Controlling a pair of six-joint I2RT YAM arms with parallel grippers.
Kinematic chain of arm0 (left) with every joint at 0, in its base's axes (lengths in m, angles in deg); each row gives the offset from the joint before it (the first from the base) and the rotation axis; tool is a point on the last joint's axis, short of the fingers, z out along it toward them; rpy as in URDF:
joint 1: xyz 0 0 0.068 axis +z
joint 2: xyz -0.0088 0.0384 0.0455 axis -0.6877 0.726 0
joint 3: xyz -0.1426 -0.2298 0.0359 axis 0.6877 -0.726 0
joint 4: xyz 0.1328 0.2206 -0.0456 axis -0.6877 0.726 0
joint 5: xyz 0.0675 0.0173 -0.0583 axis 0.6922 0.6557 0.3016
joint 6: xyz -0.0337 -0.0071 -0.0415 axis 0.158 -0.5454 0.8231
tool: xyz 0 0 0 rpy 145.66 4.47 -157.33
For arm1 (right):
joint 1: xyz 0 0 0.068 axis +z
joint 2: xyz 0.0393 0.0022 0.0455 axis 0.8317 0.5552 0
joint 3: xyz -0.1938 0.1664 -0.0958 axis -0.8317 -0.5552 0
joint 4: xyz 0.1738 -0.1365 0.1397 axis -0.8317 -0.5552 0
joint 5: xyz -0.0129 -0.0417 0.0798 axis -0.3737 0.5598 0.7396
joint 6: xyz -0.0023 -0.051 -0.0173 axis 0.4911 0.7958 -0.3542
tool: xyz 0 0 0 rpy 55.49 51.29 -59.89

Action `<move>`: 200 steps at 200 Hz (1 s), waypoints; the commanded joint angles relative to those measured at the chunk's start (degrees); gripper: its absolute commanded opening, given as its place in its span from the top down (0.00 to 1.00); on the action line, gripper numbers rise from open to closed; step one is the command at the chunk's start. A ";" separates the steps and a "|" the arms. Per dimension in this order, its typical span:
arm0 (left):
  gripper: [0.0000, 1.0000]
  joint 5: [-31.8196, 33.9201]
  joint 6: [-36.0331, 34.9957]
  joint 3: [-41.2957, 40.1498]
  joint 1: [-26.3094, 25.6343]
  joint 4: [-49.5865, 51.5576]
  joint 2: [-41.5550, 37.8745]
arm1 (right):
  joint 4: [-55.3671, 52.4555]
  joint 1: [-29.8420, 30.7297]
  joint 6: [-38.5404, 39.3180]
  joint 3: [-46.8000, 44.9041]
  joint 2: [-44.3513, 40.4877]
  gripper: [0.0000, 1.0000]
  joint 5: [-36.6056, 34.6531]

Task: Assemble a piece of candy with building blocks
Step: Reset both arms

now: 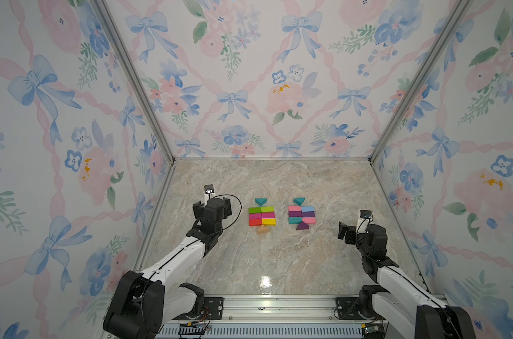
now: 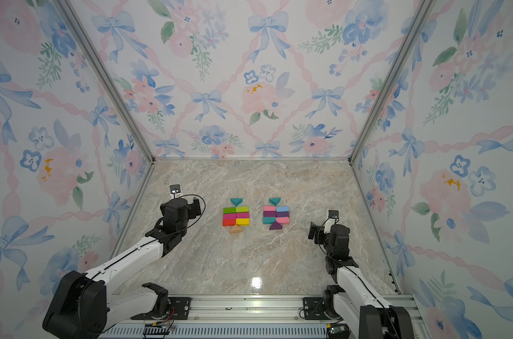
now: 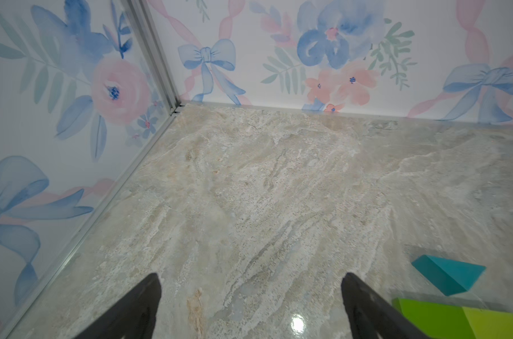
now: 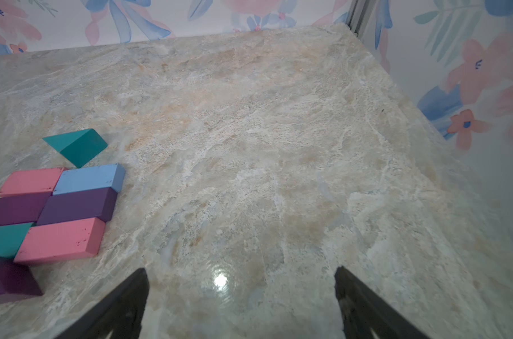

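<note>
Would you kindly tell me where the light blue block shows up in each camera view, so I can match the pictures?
Both top views: the light blue block sits in the far row of the right-hand cluster, on its outer side.
Left wrist: not in it.
Right wrist: the block lies at the cluster's far outer corner.
Landmark: the pink block touching its inner side.

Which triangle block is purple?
The purple triangle, at the near end of the right block group. Its far end has a teal triangle; the left block group has another teal triangle and a tan triangle.
</note>
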 commanded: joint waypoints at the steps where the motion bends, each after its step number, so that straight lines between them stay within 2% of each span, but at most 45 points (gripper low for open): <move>1: 0.02 8.41 -2.81 -4.56 0.47 -13.79 0.48 | 22.80 -0.14 0.52 1.26 9.10 0.01 5.20; 18: 0.02 9.69 -4.90 -8.16 0.89 -21.21 1.98 | 22.70 -0.18 2.31 4.24 12.91 0.01 3.61; 35: 0.02 10.24 -10.74 -13.65 1.80 -35.69 4.70 | 23.90 -0.37 2.80 5.95 16.18 0.01 4.07; 42: 0.02 9.86 -10.06 -14.72 2.77 -40.25 6.25 | 25.98 -0.30 2.70 5.73 17.79 0.01 4.31; 52: 0.02 5.18 -10.64 -15.04 4.62 -43.28 8.22 | 30.92 -0.39 2.20 4.74 21.32 0.01 4.11; 60: 0.02 5.10 -12.69 -15.17 4.91 -48.09 11.31 | 36.93 -0.37 1.94 3.70 25.49 0.01 4.00; 72: 0.02 2.77 -11.75 -15.58 5.93 -50.05 15.06 | 48.67 -0.54 0.82 2.69 33.27 0.01 4.44; 77: 0.02 1.24 -11.97 -16.61 6.18 -52.90 16.72 | 50.93 -1.03 0.66 2.19 33.50 0.01 4.98; 87: 0.02 0.34 -14.16 -17.44 6.19 -59.72 20.18 | 43.54 -1.80 0.00 3.11 30.09 0.01 3.73; 99: 0.02 -2.30 -12.17 -15.80 7.56 -54.42 19.52 | 37.53 -1.83 0.13 5.74 29.57 0.01 4.46; 111: 0.02 -6.35 -10.54 -16.70 9.56 -54.47 18.96 | 32.27 -1.15 0.24 9.11 30.22 0.01 4.02; 122: 0.02 -9.14 -10.12 -17.58 10.51 -55.63 18.91 | 24.61 0.92 1.88 12.31 29.24 0.01 0.23; 131: 0.02 -11.09 -9.76 -19.36 11.14 -58.50 19.62 | 25.50 2.15 2.73 12.32 29.55 0.01 -2.30; 140: 0.02 -10.89 -11.64 -20.90 10.74 -66.55 22.59 | 24.72 2.04 2.68 12.34 29.32 0.01 -2.17; 152: 0.02 -11.91 -10.38 -20.23 11.37 -61.92 21.06 | 24.93 2.09 2.67 12.34 29.42 0.01 -2.25; 200: 0.02 -10.07 -10.93 -20.58 10.32 -63.45 21.27 | 25.37 2.89 3.73 12.18 29.40 0.01 -1.70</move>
